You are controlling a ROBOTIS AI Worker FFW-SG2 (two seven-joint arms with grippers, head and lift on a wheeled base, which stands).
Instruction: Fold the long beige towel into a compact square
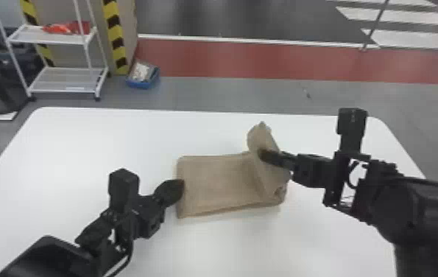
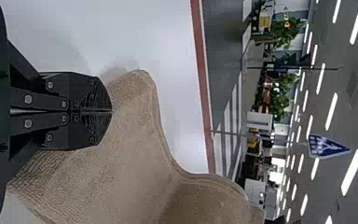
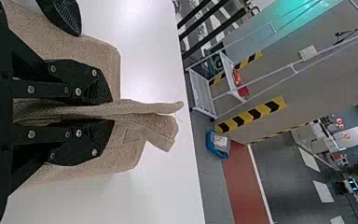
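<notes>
One flap [image 1: 260, 138] of the towel [image 1: 214, 184] is pinched by the right gripper [image 3: 111, 110]; left gripper [image 2: 111, 111], closed, at towel's opposite edge. Premature release could skew the fold.

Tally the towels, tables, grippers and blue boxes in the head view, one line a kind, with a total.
Towels: 1, the beige towel
Tables: 1, the white table
Grippers: 2, the left gripper and the right gripper
Blue boxes: 1, the blue box on the floor
Total: 5
</notes>
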